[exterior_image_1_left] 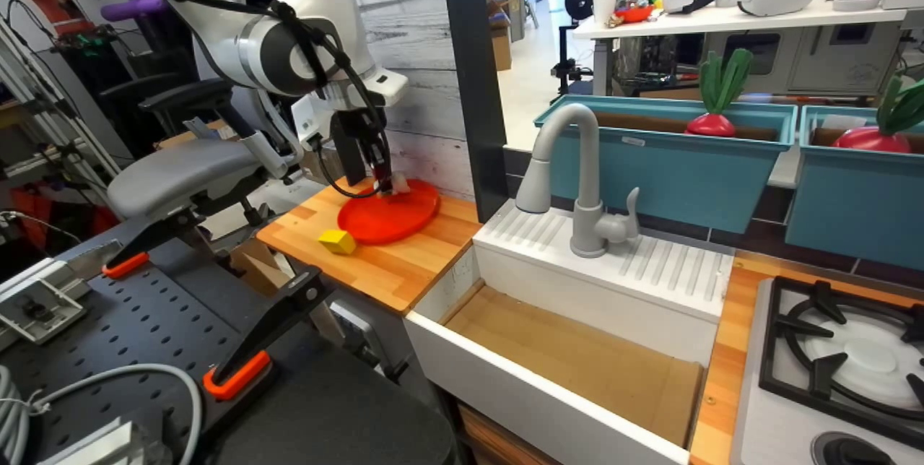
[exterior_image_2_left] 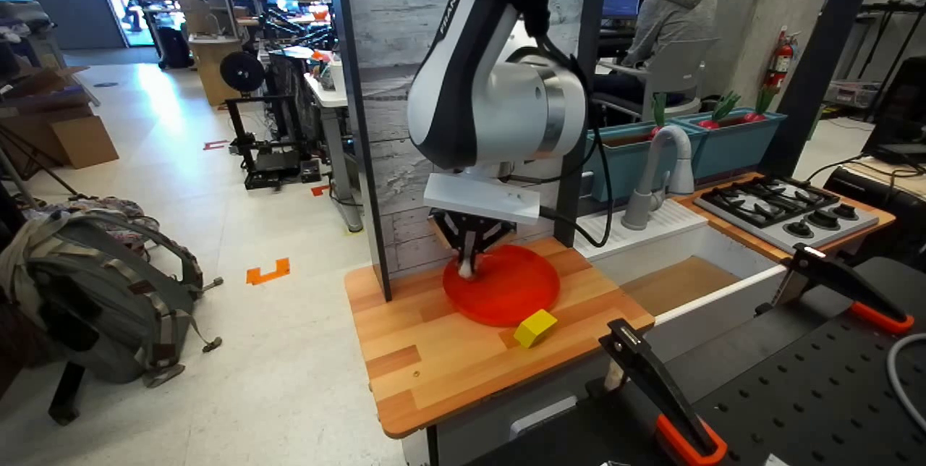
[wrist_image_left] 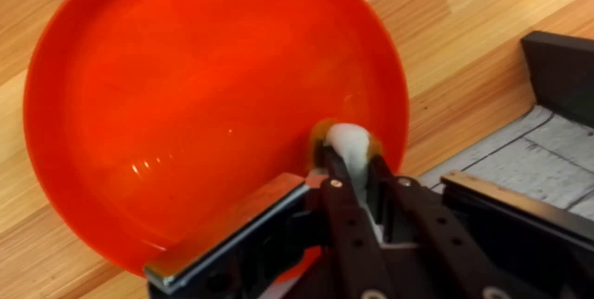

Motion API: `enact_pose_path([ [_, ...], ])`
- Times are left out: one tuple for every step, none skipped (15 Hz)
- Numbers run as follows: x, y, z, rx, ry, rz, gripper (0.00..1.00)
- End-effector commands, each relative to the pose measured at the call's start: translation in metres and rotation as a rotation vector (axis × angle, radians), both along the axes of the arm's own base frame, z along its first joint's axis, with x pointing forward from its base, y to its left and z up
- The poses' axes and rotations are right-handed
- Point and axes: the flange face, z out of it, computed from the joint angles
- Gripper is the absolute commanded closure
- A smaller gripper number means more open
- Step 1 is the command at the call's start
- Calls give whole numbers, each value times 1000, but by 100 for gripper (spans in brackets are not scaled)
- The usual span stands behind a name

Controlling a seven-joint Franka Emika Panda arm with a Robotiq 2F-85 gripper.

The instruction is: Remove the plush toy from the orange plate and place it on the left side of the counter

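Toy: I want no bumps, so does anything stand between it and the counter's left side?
The rim of the plate, then perhaps the post at the back left of the counter. The hand, holding the toy, might brush it going straight left. The block sits in front, off that route.

The gripper [exterior_image_2_left: 470, 263] holds the plush toy [exterior_image_2_left: 466, 273] low over the orange plate [exterior_image_2_left: 510, 289], which lies on the counter [exterior_image_2_left: 452, 368] beside a yellow block [exterior_image_2_left: 534, 328].

Tool [wrist_image_left: 348, 150] downward, nearly closed
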Motion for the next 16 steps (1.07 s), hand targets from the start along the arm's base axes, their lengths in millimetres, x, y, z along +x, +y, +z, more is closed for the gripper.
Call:
enact_pose_path([
  [-32,21,30,10,-35,35,97],
  [-41,28,37,10,-39,52,97],
  [-50,34,42,11,-48,65,97],
  [-56,43,44,11,-48,89,97],
  [-63,50,46,9,-45,102,97],
  [-68,60,42,15,-27,118,97],
  [-74,69,39,24,-10,134,97],
  [-77,78,34,36,5,150,97],
  [-81,85,31,43,20,162,97],
  [-86,91,25,48,34,173,97],
  [-89,95,21,50,47,181,97],
  [-92,97,14,45,56,186,97],
  [-94,98,9,42,67,190,97],
  [-96,99,4,39,79,191,97],
  [-98,98,-1,37,85,194,97],
  [-100,97,-4,32,86,190,97],
])
